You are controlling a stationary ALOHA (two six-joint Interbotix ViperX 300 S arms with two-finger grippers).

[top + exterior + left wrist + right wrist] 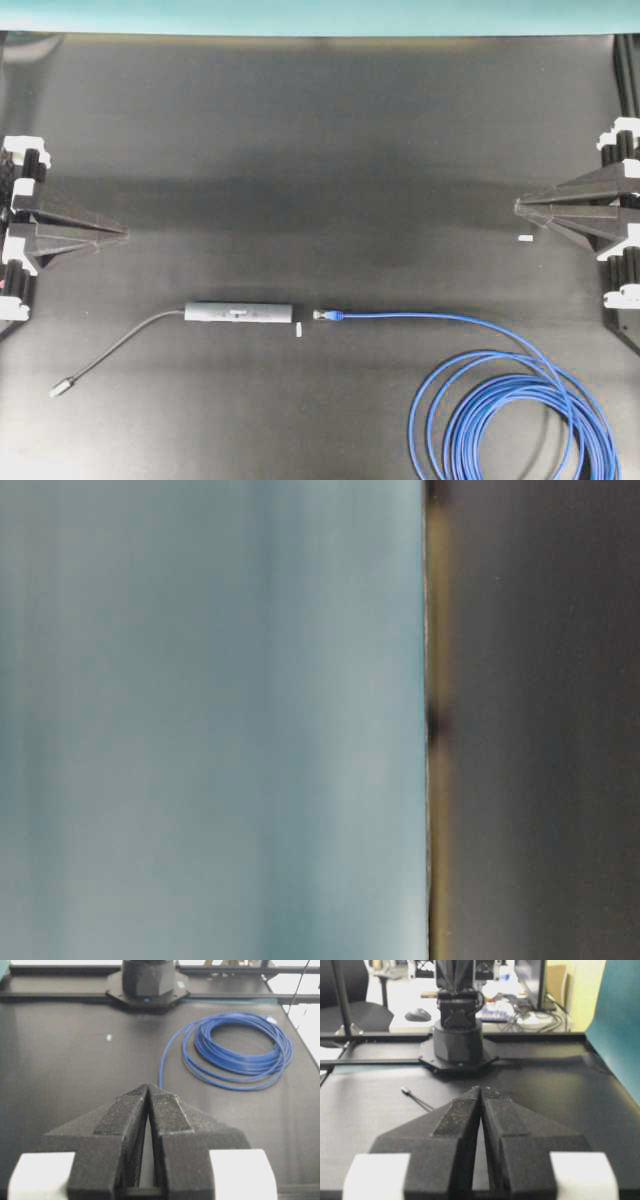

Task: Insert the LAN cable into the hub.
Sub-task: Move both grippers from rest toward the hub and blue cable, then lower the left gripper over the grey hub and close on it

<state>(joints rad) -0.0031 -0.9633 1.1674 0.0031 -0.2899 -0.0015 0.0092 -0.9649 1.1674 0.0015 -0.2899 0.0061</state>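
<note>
Overhead — left gripper [124, 232] | right gripper [518, 207] — both level, empty, jaws together

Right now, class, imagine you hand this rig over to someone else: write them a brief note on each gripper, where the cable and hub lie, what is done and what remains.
Left gripper: shut, empty, parked at the left edge.
Right gripper: shut, empty, parked at the right edge.
Hub: flat on the black table, its grey cord trailing left.
LAN cable: coiled at lower right, its plug pointing at the hub's right end, a small gap between.
Done: nothing yet.
Left: pick up plug and hub, insert the plug.
</note>
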